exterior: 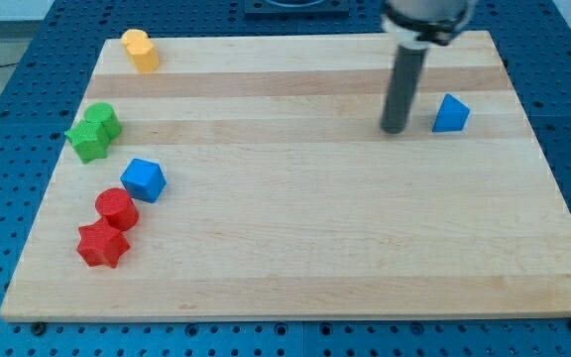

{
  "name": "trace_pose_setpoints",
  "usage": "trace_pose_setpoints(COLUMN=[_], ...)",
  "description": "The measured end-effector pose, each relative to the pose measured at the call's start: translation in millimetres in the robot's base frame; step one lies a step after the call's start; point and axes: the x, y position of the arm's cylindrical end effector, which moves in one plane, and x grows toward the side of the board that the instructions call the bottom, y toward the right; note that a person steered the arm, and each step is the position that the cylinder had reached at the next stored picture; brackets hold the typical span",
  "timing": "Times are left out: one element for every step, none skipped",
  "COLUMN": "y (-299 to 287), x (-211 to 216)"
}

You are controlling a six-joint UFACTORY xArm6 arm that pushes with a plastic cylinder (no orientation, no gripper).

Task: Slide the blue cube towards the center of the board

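in the camera view, the wooden board (295, 248) lay on a blue perforated table (8, 119). the blue cube (144, 179) sat near the view's left edge, about halfway down the board, well apart from the center. it stood just above and right of a red cylinder (117, 207), which touched a red star-shaped block (102, 244) below it. a green block (93, 131) of irregular shape lay above the cube, and a yellow block (140, 50) rested near the top-left corner.

my tip (394, 129) was on the view's right half, upper part of the board, just left of a blue triangular block (451, 114) and apart from it. it was far from the blue cube, with the open middle of the board between them. there was no pincer on this arm, only the rod, so nothing was spread or pinched.

by my judgement the push had not begun. the cube needed shoving toward the view's right, so the tip would have to come round to the cube's left side, in the narrow space between the cube and the board's edge. the red cylinder sat close enough that a careless approach could have knocked it.
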Motion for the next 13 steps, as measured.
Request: trace_pose_setpoints(y=[-81.5,-164.5,-207.3,-236.8,-271.2,-283.2,-300.6,-320.8,-330.1,-322.0,-305.3,-269.4,-223.3], x=[-0.1,-0.1,12.6,25.8,34.0,50.9,63.0,72.6,95.9,105.4,99.6,99.3,99.3])
